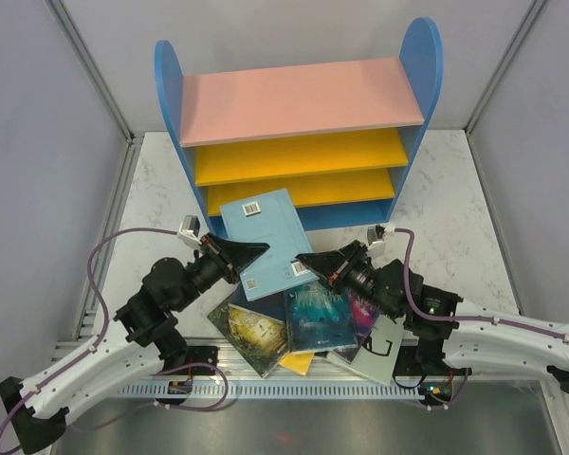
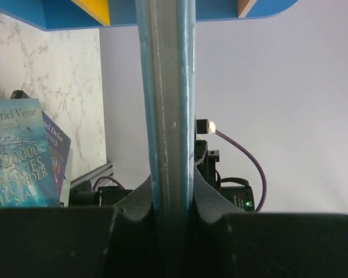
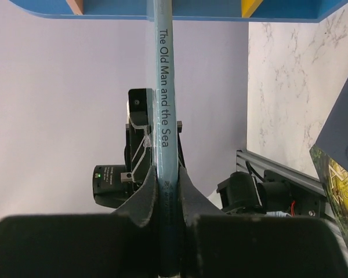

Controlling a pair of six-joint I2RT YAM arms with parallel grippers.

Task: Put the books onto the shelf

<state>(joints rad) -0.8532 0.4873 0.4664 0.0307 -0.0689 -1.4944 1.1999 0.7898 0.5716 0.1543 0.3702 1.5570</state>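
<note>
A light blue book point(image 1: 266, 232) hangs flat above the table in front of the shelf point(image 1: 294, 100), held from both sides. My left gripper point(image 1: 256, 251) is shut on its left edge; the page edge point(image 2: 171, 116) runs up between the fingers point(image 2: 133, 200). My right gripper point(image 1: 308, 258) is shut on its spine point(image 3: 164, 87), which reads "The Old Man and the Sea". Below lie other books: a green-gold one point(image 1: 251, 330), a teal one point(image 1: 318, 318), a purple one point(image 1: 360, 308), a pale grey one point(image 1: 379, 346) and a yellow one point(image 1: 299, 362).
The shelf has blue side panels point(image 1: 419, 76), a pink top and two yellow boards point(image 1: 299, 156), with nothing on them. It stands at the back of a white marble table point(image 1: 455, 218). An aluminium rail point(image 1: 294, 389) runs along the near edge by the arm bases.
</note>
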